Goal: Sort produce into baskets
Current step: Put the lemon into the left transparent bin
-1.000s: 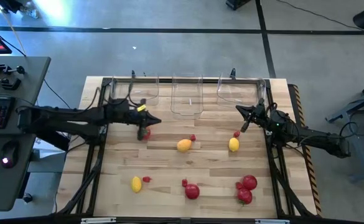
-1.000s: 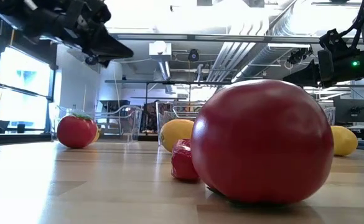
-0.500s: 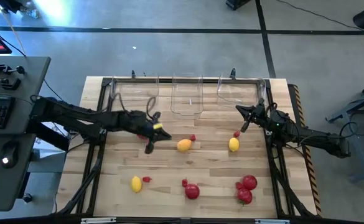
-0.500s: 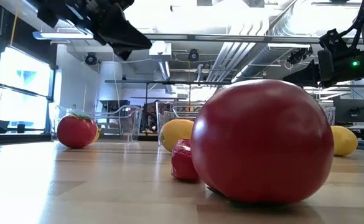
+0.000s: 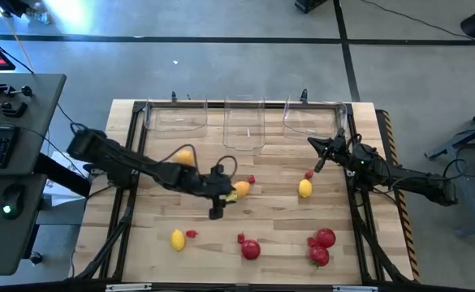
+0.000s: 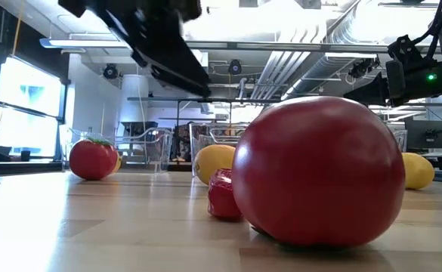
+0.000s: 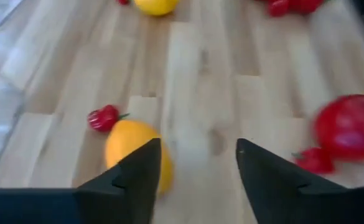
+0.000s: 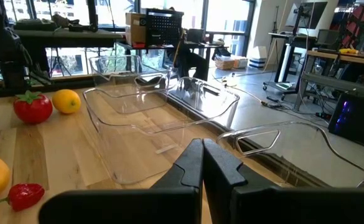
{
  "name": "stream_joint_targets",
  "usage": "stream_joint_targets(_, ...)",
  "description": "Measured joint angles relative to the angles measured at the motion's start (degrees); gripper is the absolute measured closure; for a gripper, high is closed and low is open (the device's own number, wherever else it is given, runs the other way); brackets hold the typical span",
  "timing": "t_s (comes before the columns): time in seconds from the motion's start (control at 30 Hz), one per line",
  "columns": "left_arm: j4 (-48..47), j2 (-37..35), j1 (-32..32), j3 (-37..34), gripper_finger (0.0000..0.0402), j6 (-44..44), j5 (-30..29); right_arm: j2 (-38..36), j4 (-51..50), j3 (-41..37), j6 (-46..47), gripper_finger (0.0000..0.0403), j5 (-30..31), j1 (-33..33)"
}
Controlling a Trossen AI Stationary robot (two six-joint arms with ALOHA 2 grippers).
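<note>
Three clear baskets (image 5: 244, 123) stand in a row along the desk's (image 5: 269, 231) far edge; nothing shows inside any of them. The produce lies loose on the wood: lemons (image 5: 304, 188), orange fruits, big red fruits (image 5: 325, 238) and small berries (image 5: 191, 234). The left gripper (image 5: 221, 197) reaches to mid-desk, jaws apart, by an orange fruit (image 7: 132, 149) that its arm half hides from above. The right gripper (image 5: 318, 158) hangs near the rightmost basket, jaws together, holding nothing. In the low view a red fruit (image 6: 319, 172) blocks much of the desk.
</note>
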Motion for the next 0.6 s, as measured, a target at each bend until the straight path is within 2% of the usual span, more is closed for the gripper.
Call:
stream_joint_targets(0.13, -4.8, 4.6, 0.4, 4.3, 0.0145, -0.7, -4.4, 0.0, 0.0, 0.0, 0.0, 0.0403, 0.0, 0.0)
stream_joint_targets(0.3, -8.0, 9.4, 1.8, 8.5, 0.0096, -2.1, -4.8, 0.0, 0.0, 0.0, 0.0, 0.0403, 0.0, 0.0)
stream_joint_targets(0.43, -9.9, 12.4, 3.5, 9.6, 0.0075, -2.1, -3.7, 0.0, 0.0, 0.0, 0.0, 0.0403, 0.0, 0.0)
stream_joint_targets(0.6, -10.6, 14.3, 4.9, 9.9, 0.0068, -2.1, -3.2, 0.0, 0.0, 0.0, 0.0, 0.0403, 0.0, 0.0)
